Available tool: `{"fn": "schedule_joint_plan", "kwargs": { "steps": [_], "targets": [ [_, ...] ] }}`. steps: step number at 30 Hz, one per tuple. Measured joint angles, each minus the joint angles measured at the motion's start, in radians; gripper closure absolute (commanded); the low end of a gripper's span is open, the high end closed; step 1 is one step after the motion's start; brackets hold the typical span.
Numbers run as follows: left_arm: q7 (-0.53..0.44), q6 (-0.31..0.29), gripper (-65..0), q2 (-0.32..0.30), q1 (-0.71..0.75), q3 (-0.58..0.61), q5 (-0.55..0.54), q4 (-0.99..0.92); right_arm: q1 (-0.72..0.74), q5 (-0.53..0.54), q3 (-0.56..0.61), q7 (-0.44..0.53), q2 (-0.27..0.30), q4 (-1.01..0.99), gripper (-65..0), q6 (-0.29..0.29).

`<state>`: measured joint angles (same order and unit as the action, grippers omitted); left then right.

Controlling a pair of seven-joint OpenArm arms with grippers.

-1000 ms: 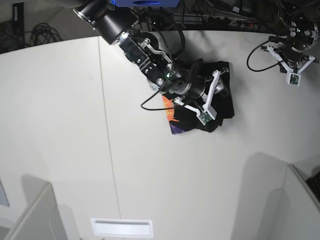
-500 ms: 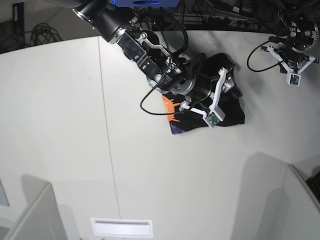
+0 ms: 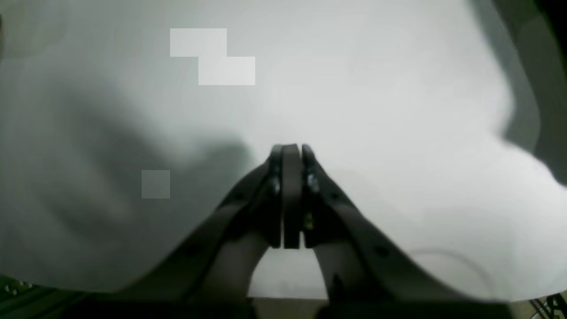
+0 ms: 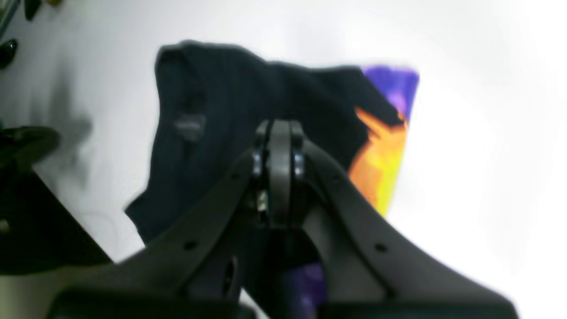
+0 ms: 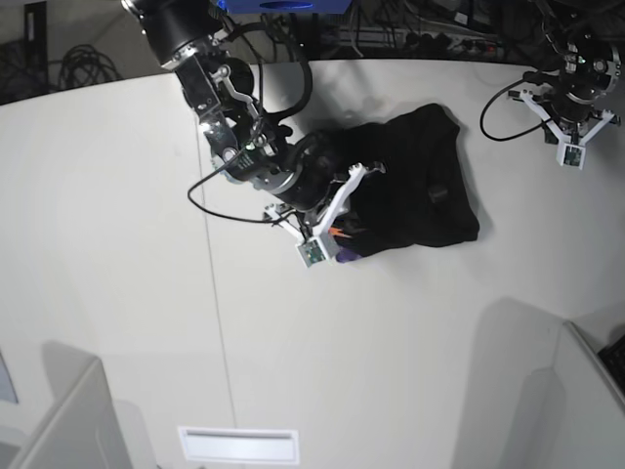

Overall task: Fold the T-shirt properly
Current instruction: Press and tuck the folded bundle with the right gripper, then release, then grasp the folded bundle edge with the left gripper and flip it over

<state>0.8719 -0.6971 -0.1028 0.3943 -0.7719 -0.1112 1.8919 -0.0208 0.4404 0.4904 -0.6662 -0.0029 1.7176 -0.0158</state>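
Observation:
The T-shirt (image 5: 420, 186) lies bunched flat on the white table (image 5: 117, 244) at the back, mostly plain black side up. A sliver of orange and purple print (image 5: 341, 244) shows at its lower left edge. My right gripper (image 5: 344, 223) hovers over that left edge with its jaws shut. In the right wrist view the shut gripper (image 4: 280, 128) is above the black cloth (image 4: 212, 102), with the orange and purple print (image 4: 381, 155) to its right, and no cloth shows between the jaws. My left gripper (image 5: 569, 125) is shut and empty at the far right, apart from the shirt. In the left wrist view it (image 3: 290, 148) is over bare table.
A black cable (image 5: 498, 103) loops in the air beside the left arm. The right arm's cable (image 5: 220, 200) hangs left of the shirt. A seam (image 5: 210, 254) runs down the table. Grey box corners stand at the bottom left (image 5: 68, 420) and bottom right (image 5: 586, 391).
My right arm has swung left, from over the shirt's middle to its left edge. The shirt now lies spread wider to the right with far less print showing. The left arm has not moved.

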Motion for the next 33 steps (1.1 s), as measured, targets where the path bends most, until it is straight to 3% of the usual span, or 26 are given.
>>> {"fn": "schedule_joint_plan", "kwargs": {
  "steps": [2, 7, 9, 12, 16, 19, 20, 33],
  "targets": [
    [0.009, 0.004, 0.0, 0.003, 0.0, 0.035, -0.07, 0.002, -0.003, 0.003, -0.009, 0.002, 0.023, -0.019, 0.0, 0.002],
    [0.039, 0.004, 0.0, 0.008, 0.005, 0.04, -0.404, 0.02, -0.035, -0.001, -0.099, 0.01, 0.104, 0.006, 0.0, 0.004],
    [0.113, 0.006, 0.0, 0.003, 0.003, 0.039, -0.504, 0.019, -0.062, -0.003, -0.154, 0.011, 0.112, 0.024, 0.0, 0.0],
    [0.13, 0.008, -0.5, 0.002, 0.002, 0.035, -0.633, 0.018, -0.097, 0.004, -0.206, 0.011, 0.109, 0.04, 0.0, 0.005],
    [0.12, 0.007, -38.2, 0.003, -0.005, 0.037, -0.716, -0.003, -0.139, 0.002, -0.25, 0.01, 0.136, 0.05, 0.0, 0.005],
    [0.121, 0.008, -59.4, 0.009, -0.003, 0.038, -0.737, -0.065, -0.152, 0.001, -0.25, 0.011, 0.163, 0.059, 0.0, 0.005],
    [0.124, 0.008, -63.7, 0.013, -0.006, 0.04, -0.743, -0.092, -0.156, 0.004, -0.25, 0.01, 0.166, 0.064, 0.0, 0.005],
    [0.126, 0.009, -65.0, 0.058, -0.148, 0.069, -0.743, -0.289, -0.196, 0.004, -0.25, 0.008, 0.196, 0.102, 0.0, 0.005]
  ]
}}
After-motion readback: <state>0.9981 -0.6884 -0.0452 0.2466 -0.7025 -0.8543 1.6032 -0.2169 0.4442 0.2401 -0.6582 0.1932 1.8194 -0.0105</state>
